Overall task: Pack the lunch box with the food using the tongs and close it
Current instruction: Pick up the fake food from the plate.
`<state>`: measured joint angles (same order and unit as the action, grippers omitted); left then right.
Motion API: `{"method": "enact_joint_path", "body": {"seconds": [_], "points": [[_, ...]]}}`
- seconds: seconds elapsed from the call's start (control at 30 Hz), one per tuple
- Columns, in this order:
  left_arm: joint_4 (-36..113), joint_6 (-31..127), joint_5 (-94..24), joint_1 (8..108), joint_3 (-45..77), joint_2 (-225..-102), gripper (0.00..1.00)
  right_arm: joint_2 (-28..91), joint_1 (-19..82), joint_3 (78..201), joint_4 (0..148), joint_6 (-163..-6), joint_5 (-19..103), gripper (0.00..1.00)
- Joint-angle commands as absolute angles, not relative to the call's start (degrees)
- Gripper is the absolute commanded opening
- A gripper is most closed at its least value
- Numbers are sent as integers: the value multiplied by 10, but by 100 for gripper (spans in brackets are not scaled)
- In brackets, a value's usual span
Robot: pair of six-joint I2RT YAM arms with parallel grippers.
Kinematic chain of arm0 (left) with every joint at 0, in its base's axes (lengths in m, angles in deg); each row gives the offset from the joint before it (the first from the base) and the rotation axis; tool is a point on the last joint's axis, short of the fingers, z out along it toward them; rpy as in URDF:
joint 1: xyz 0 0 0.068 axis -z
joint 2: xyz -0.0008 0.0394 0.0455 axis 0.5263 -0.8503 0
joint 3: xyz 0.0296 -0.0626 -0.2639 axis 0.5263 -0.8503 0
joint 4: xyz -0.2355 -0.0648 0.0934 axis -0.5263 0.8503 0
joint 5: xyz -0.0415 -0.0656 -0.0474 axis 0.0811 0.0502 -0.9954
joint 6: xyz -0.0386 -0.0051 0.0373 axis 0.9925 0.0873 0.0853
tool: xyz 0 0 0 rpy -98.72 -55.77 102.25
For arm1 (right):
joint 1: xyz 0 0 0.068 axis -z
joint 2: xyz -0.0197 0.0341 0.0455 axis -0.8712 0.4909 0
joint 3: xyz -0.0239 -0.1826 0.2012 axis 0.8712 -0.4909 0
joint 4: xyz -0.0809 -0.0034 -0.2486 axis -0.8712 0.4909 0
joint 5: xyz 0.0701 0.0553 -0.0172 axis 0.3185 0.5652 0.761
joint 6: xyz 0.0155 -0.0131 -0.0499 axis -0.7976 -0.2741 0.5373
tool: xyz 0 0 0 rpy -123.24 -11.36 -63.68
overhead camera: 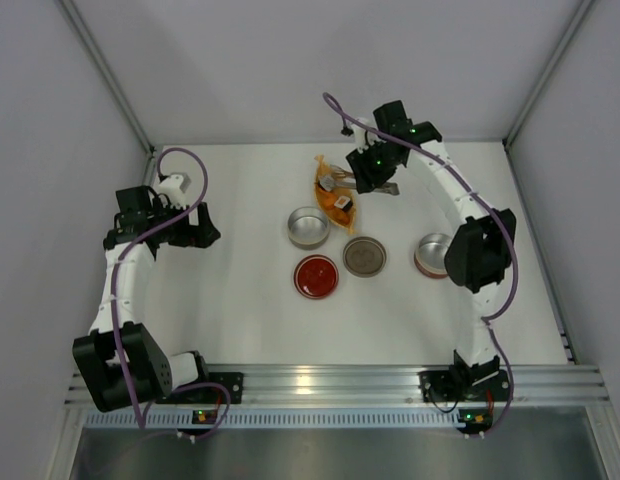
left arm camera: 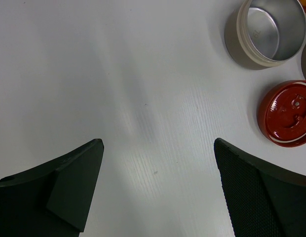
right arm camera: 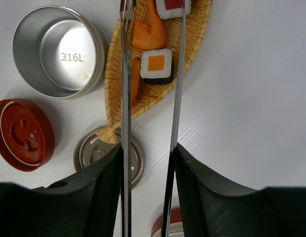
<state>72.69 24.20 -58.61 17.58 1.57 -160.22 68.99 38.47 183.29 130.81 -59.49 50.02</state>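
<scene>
A white table sits between pale grey walls. At upper centre the right gripper pinches the silver tongs over the food on its woven dish, beside the open steel lunch box; the left gripper at the left gapes wide, empty.

free: table left of steel bowl | obstacles: red lid, grey lid near dish
</scene>
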Motion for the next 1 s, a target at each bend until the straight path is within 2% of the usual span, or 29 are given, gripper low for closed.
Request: {"method": "enact_joint_path", "body": {"seconds": [0.0,0.97], "points": [[723,236,-604,173,23,-1607,98,703,371,1870,1284,-586,497,44],[710,238,-595,173,16,-1629,98,773,372,1910,1244,-602,500,44]]}}
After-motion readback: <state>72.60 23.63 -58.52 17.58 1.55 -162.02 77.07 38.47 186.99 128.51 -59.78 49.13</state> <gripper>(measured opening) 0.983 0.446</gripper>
